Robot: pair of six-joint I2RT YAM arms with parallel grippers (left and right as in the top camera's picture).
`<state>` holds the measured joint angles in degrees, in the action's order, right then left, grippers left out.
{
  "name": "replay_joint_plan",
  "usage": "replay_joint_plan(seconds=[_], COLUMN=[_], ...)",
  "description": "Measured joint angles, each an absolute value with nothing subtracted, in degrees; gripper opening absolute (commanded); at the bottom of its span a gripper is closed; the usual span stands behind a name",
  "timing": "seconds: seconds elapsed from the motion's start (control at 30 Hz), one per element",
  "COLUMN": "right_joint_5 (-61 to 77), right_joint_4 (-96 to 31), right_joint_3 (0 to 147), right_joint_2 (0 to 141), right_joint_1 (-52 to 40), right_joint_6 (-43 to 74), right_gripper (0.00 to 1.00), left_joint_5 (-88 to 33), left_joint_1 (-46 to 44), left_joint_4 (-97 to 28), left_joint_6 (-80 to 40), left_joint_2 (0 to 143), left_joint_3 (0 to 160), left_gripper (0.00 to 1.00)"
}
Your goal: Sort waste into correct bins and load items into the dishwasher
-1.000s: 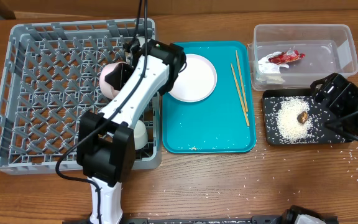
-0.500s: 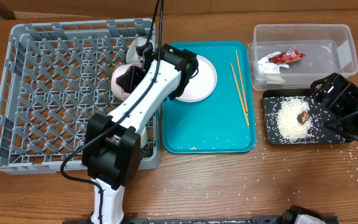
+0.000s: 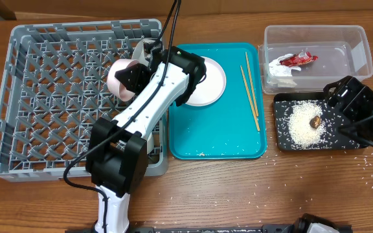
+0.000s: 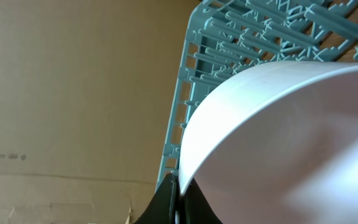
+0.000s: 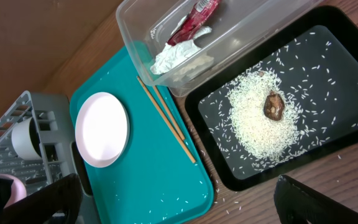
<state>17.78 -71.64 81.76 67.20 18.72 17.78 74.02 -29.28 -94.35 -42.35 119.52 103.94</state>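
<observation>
My left gripper (image 3: 136, 72) is shut on the rim of a white bowl (image 3: 122, 79) and holds it tilted above the right part of the grey dish rack (image 3: 44, 97). The bowl (image 4: 278, 137) fills the left wrist view, with the fingers (image 4: 178, 200) pinching its edge. A small white cup (image 5: 27, 137) sits in the rack's far right corner. The white plate (image 3: 204, 81) and the chopsticks (image 3: 250, 90) lie on the teal tray (image 3: 215, 129). My right gripper (image 3: 350, 97) is open and empty beside the black tray (image 3: 283, 144), which holds rice (image 3: 300, 126) and a brown lump (image 3: 315, 121).
The clear tub (image 3: 348, 35) at the back right holds the red-and-white wrapper (image 3: 296, 59) and a white paper scrap (image 3: 278, 72). Loose rice grains (image 3: 368, 169) lie on the wooden table near the black tray and on the teal tray's front.
My left gripper swung the bowl right towards the rack's right wall, then back a little to the left. The right arm has not moved.
</observation>
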Motion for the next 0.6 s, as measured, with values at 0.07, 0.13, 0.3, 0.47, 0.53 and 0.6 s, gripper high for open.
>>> replay_joint_plan(seconds=[0.07,0.13,0.3,0.47,0.53,0.6], right_joint_5=[17.8,17.8,17.8,17.8,17.8,17.8], right_joint_4=[-71.6,-71.6,-71.6,-71.6,-71.6,-71.6], right_joint_3=[81.8,81.8,81.8,81.8,81.8,81.8], right_joint_2=[67.2,67.2,67.2,67.2,67.2,67.2], right_joint_1=[18.7,18.7,18.7,18.7,18.7,18.7], right_joint_6=[17.8,17.8,17.8,17.8,17.8,17.8], right_gripper=[1.00,1.00,1.00,1.00,1.00,1.00], left_joint_5=[74.1,74.2,74.4,74.5,74.7,74.7], left_joint_1=[-29.3,-29.3,-29.3,-29.5,-30.0,-30.6], left_joint_4=[-94.1,-93.9,-93.4,-92.3,-91.9,-91.3], left_joint_6=[-43.0,-43.5,-44.5,-45.1,-45.4,-45.9], left_joint_2=[119.5,119.5,119.5,119.5,119.5,119.5], left_joint_3=[103.9,103.7,102.5,100.0,98.6,96.5], left_gripper=[0.04,0.04,0.04,0.04,0.04,0.04])
